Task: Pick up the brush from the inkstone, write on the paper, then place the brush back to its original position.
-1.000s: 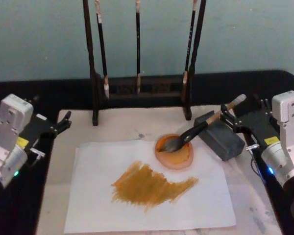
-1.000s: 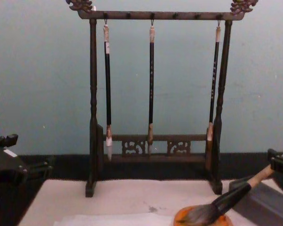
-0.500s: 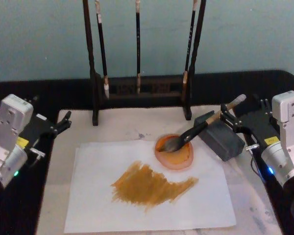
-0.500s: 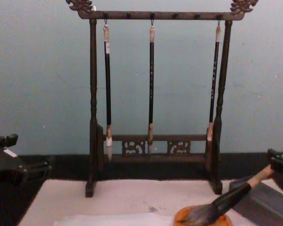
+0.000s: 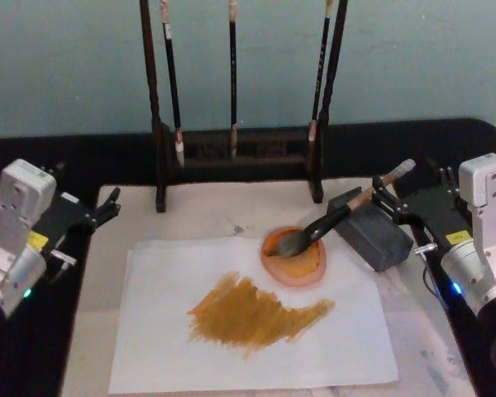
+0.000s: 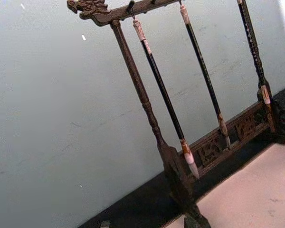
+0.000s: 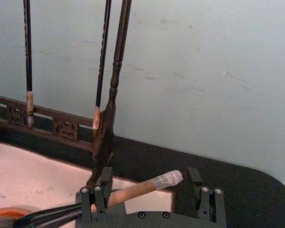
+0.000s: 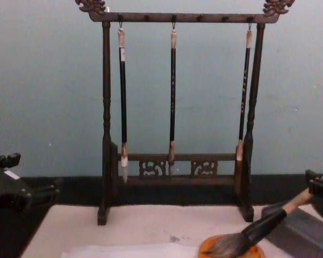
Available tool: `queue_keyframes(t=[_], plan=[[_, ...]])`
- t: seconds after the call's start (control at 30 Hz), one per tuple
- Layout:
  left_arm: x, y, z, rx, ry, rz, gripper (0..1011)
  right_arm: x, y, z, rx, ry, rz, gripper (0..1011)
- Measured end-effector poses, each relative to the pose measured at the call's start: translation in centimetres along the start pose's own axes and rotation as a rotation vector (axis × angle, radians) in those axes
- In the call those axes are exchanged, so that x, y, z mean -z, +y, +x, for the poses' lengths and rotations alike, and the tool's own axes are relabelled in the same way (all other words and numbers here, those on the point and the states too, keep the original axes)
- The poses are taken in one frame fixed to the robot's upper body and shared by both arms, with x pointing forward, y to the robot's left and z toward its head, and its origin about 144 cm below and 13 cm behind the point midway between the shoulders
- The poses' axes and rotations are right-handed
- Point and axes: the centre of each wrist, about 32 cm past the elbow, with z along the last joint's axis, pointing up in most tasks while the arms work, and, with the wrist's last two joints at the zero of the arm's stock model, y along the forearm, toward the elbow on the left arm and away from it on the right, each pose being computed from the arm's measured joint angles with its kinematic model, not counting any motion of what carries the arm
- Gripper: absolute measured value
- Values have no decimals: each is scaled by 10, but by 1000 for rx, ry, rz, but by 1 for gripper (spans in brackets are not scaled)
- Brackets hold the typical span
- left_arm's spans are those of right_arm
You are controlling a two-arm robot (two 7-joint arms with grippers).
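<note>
The brush (image 5: 341, 214) lies slanted, its bushy bristles in the orange dish (image 5: 294, 263) and its handle propped on the grey inkstone (image 5: 372, 234). My right gripper (image 5: 407, 184) is open at the table's right, its fingers on either side of the handle's capped end (image 7: 167, 180) and clear of it. The paper (image 5: 149, 331) lies flat on the mat with a broad ochre patch of strokes (image 5: 256, 316) on it. From the chest view the brush (image 8: 258, 231) slopes down into the dish. My left gripper (image 5: 85, 182) stays open at the mat's far left corner, holding nothing.
A dark wooden brush stand (image 5: 231, 153) with three thin hanging brushes crosses the back of the cream mat (image 5: 215, 211). The black tabletop (image 5: 33, 356) borders the mat on both sides. A pale wall rises behind.
</note>
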Motion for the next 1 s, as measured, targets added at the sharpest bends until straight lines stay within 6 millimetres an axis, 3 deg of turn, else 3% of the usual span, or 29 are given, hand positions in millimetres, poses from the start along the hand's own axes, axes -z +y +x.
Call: queue_keyframes(t=[1.0], plan=[[0,0,0,0,0,0,1010,0,0,0,0,0,0,1000]])
